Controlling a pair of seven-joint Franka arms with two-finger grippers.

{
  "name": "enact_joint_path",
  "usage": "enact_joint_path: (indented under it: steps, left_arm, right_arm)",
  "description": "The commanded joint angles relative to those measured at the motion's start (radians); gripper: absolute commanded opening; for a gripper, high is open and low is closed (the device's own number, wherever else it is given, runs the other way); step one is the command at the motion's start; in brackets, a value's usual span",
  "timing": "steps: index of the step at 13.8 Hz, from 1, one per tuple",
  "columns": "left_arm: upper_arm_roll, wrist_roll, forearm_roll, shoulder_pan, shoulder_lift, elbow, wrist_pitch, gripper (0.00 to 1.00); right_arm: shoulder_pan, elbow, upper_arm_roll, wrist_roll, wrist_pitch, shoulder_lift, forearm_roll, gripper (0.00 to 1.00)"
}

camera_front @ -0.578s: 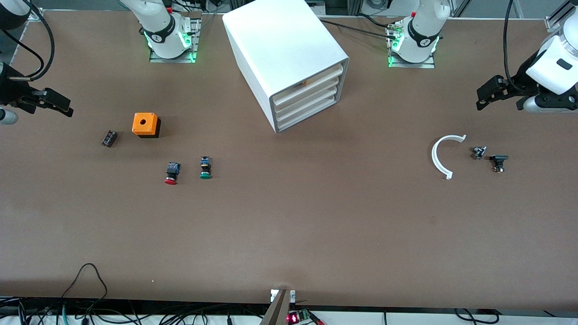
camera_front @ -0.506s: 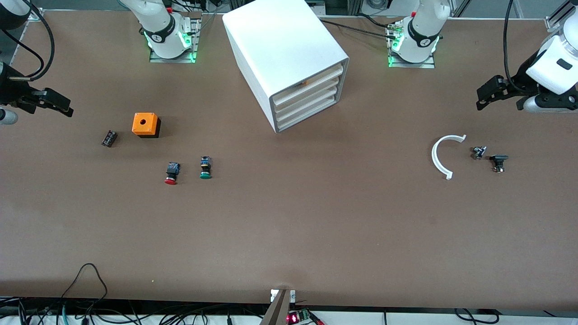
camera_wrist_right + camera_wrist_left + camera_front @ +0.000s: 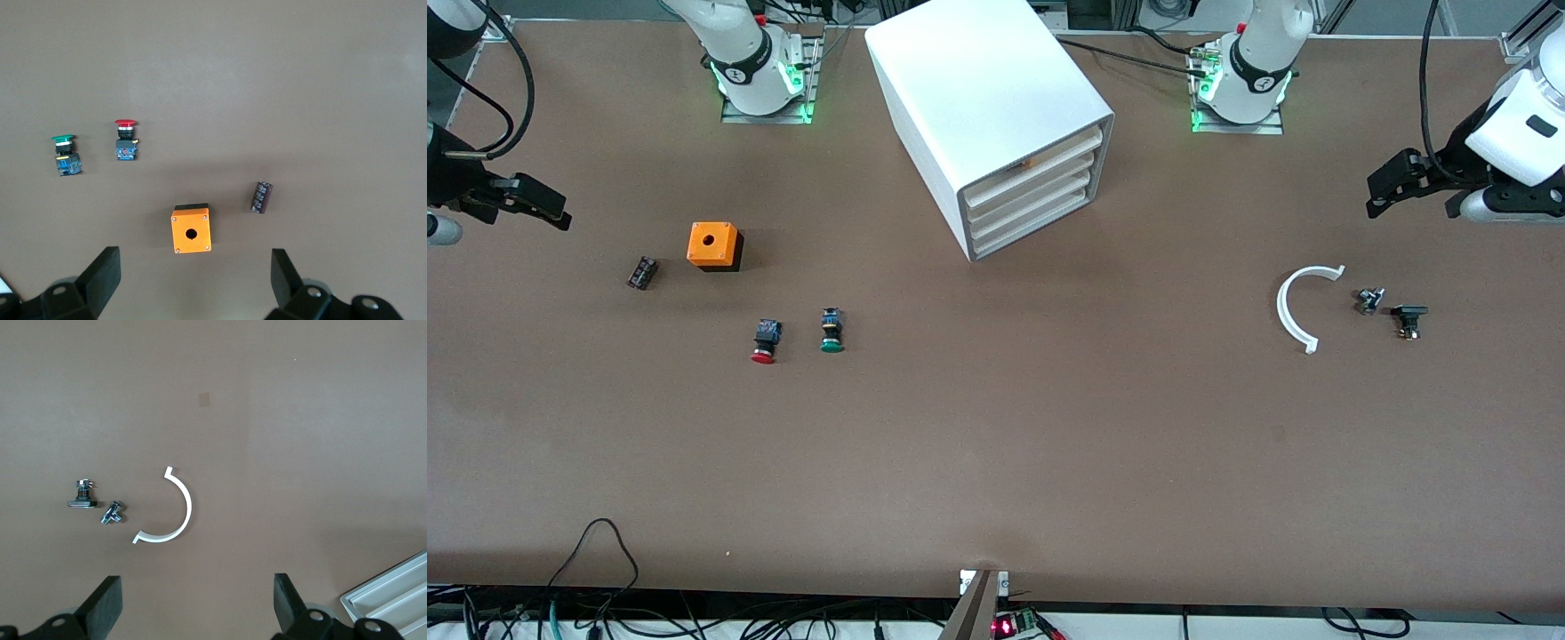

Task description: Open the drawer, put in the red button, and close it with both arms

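While nothing is yet gripped, front view first: cabinet (image 3: 996,116) standing between the two bases, all drawers pushed in, the drawer (image 3: 1032,182) not yet opened, its front angled toward the left arm's end. Red button (image 3: 764,341) lying on the table (image 3: 996,462) just beside the green button (image 3: 832,330), nearer the front camera than the orange box (image 3: 713,245) and the small black part (image 3: 641,272). Right gripper (image 3: 534,204) up over the right arm's end of the table, left gripper (image 3: 1392,182) over the left arm's end, both parked clear, probably to leave the work area unobstructed.

Left wrist view: fingers (image 3: 103,607) spread wide, empty, above the white arc (image 3: 175,513) and two small fittings (image 3: 93,503).

Right wrist view: fingers (image 3: 100,277) likewise wide and empty, looking down on the red button, well placed for a first reach.
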Motion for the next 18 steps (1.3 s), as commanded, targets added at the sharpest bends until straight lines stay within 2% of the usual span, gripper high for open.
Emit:
enact_joint_path:
  steps: [1, 5, 7, 10, 14, 16, 18]
  left_arm:
    - [-0.004, 0.012, 0.018, -0.002, 0.048, 0.049, -0.026, 1.0]
    - [-0.01, 0.006, 0.011, -0.012, 0.081, 0.062, -0.029, 1.0]
    - [-0.068, 0.012, 0.027, -0.013, 0.12, 0.049, -0.058, 1.0]
    - [-0.082, 0.022, 0.015, -0.015, 0.166, 0.046, -0.058, 1.0]
    - [-0.083, 0.068, -0.148, -0.005, 0.284, -0.004, -0.058, 1.0]
    - [-0.083, 0.069, -0.318, -0.004, 0.345, -0.053, -0.034, 1.0]
    - [-0.085, 0.069, -0.476, -0.005, 0.38, -0.142, 0.02, 1.0]
  right_arm:
    - [-0.001, 0.007, 0.0, -0.007, -0.006, -0.004, 0.01, 1.0]
    - [0.001, 0.007, 0.0, -0.007, -0.005, -0.003, 0.01, 1.0]
    - [0.001, 0.007, 0.0, -0.007, -0.005, -0.003, 0.01, 1.0]
    - [0.001, 0.007, 0.003, -0.005, -0.002, -0.003, 0.01, 1.0]
    - [0.001, 0.007, 0.003, -0.005, -0.003, -0.001, 0.01, 1.0]
    - [0.007, 0.007, 0.013, -0.005, -0.002, 0.006, 0.009, 1.0]
    - [0.013, 0.007, 0.016, -0.005, 0.01, 0.041, 0.012, 1.0]
